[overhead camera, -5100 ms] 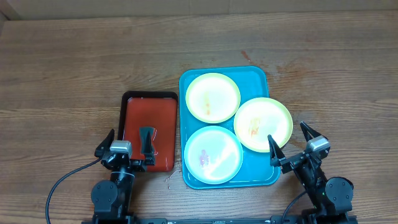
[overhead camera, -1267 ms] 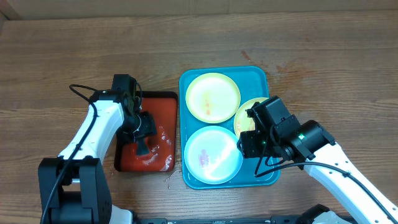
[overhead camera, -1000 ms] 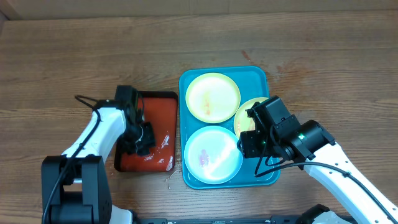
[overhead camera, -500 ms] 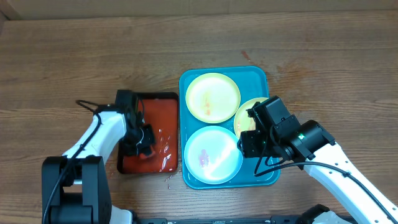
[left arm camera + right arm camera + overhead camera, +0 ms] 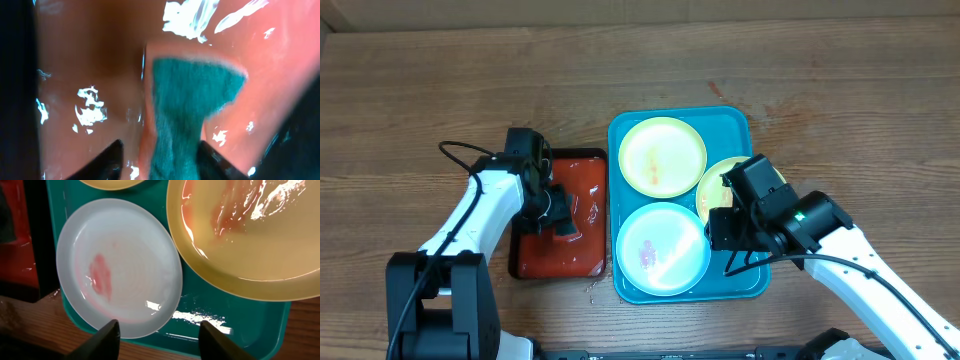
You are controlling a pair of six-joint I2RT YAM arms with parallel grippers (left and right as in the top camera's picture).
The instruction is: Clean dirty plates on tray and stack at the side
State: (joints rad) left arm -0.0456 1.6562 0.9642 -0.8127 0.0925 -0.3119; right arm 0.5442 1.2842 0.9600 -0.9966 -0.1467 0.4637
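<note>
Three plates lie on the turquoise tray (image 5: 740,128): a pale yellow-green one (image 5: 663,156) at the back, a second one (image 5: 722,186) partly under my right arm, and a light blue one (image 5: 663,248) in front. The right wrist view shows a pink smear on the blue plate (image 5: 120,265) and orange smears on the yellow-green plate (image 5: 240,240). My right gripper (image 5: 162,340) hangs open over the blue plate's near rim and the tray floor (image 5: 235,325). My left gripper (image 5: 160,160) is open astride a green-topped sponge (image 5: 190,95). The right finger touches the sponge and the left finger stands apart.
The sponge lies in a wet red tray (image 5: 582,180) with a black rim, left of the turquoise tray. A second red-tray edge (image 5: 15,255) shows in the right wrist view. Brown wood tabletop (image 5: 840,120) surrounds both trays.
My left gripper has come down into the red tray with the sponge now between its fingers. The right arm has moved across and down over the plates.
</note>
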